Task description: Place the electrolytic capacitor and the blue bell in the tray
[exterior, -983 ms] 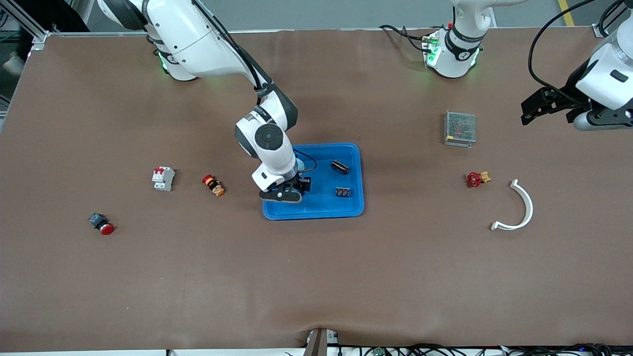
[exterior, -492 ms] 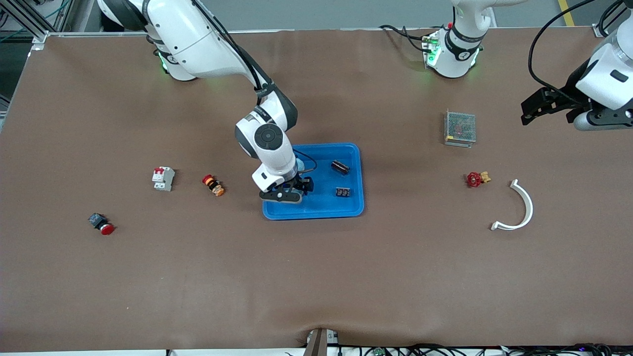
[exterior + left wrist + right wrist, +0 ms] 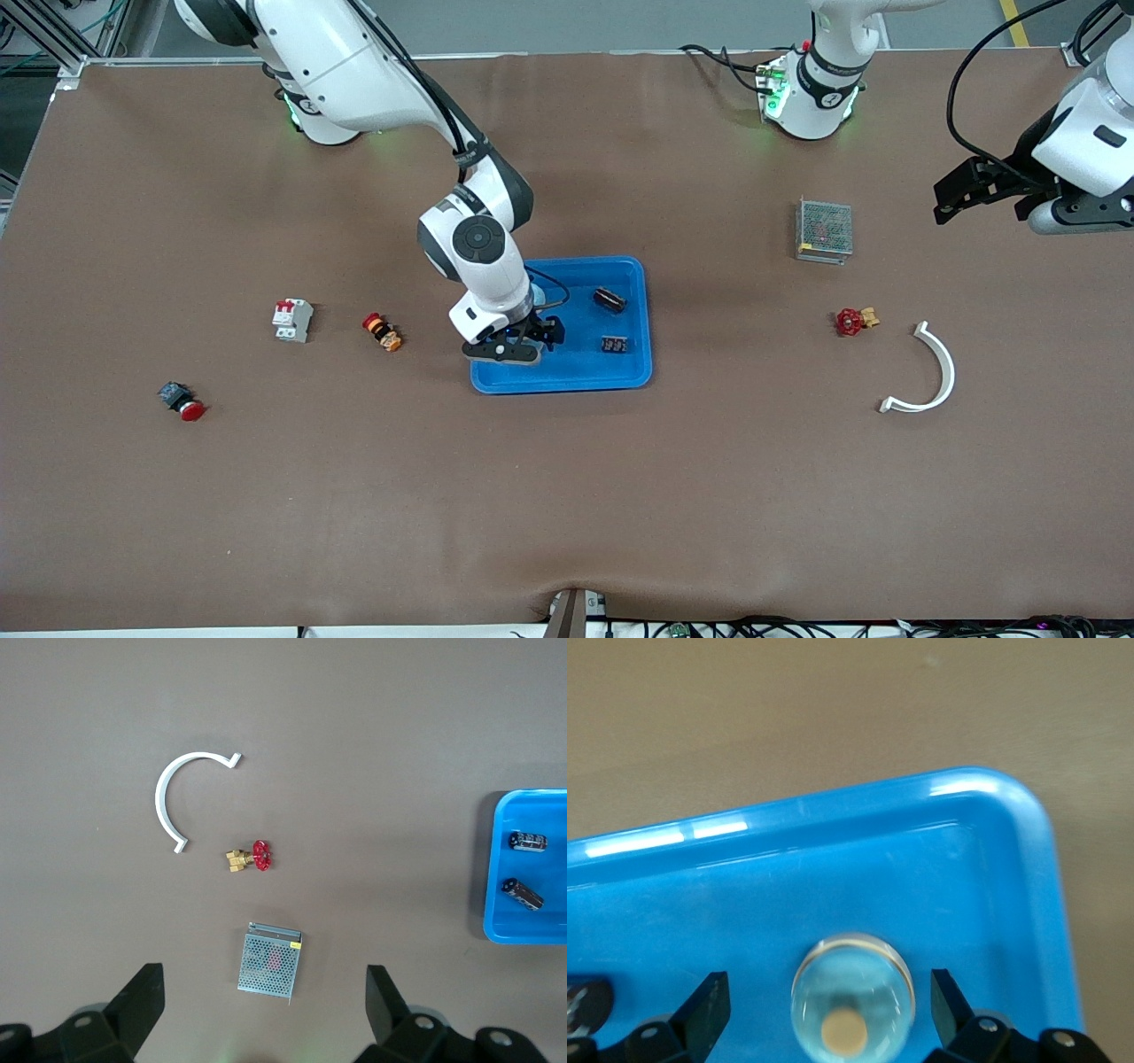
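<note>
The bright-blue tray [image 3: 567,386] lies mid-table. My right gripper [image 3: 512,348] hangs low over the tray's end toward the right arm, open. In the right wrist view the blue bell [image 3: 852,997], a shiny dome with a tan knob, sits on the tray [image 3: 833,815] floor between the spread fingers, touching neither. Two dark capacitor-like cylinders [image 3: 609,299] [image 3: 615,343] lie in the tray's other end; I cannot tell which one is the electrolytic capacitor. My left gripper [image 3: 961,190] waits open and empty, high over the left arm's end of the table.
A perforated metal box [image 3: 825,229], a red valve [image 3: 852,320] and a white curved piece [image 3: 935,372] lie toward the left arm's end. A white breaker [image 3: 292,319], a red-orange button [image 3: 382,331] and a red-capped switch [image 3: 182,400] lie toward the right arm's end.
My right gripper has opened and let go of the bell in the tray, and has risen slightly. The left arm has not moved.
</note>
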Controlling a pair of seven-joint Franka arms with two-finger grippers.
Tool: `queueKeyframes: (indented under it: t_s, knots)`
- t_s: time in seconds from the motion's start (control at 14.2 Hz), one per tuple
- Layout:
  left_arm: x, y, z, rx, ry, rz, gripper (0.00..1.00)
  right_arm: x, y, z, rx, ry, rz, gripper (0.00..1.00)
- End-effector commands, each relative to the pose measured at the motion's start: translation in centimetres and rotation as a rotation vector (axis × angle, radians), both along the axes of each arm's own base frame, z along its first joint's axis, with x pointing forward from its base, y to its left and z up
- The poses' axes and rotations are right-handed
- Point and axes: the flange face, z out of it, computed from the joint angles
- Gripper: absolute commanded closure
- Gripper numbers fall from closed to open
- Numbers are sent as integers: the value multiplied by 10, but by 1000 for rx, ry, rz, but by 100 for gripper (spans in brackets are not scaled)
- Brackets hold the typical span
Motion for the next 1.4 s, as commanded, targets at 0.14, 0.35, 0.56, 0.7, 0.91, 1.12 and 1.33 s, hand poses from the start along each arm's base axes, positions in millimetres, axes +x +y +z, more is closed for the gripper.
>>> queueKeyframes:
  t_s: [0.14, 0.35, 0.56, 0.7, 0.91, 1.12, 1.33]
  knots:
    - [0, 2, 1, -19, -7, -17, 0, -23, -18, 99, -74, 29, -7, 0]
    - [0, 2, 1, -19, -7, -17, 0, -46, -45, 145, -78, 14, 2, 0]
    - [0, 2, 2, -19, -9, -17, 0, -57, -71, 182, -114, 37, 29, 0]
    - [-1, 2, 3, -19, -10, -17, 0, -63, -81, 207, -128, 43, 54, 0]
    - [-2, 2, 4, -18, -13, -17, 0, -59, -115, 238, -146, 56, 99, 0]
    - [-2, 2, 5, -18, -15, -17, 0, -48, -161, 261, -164, 71, 154, 0]
    - [-5, 0, 7, -17, -15, -20, 0, -35, -223, 291, -170, 67, 217, 0]
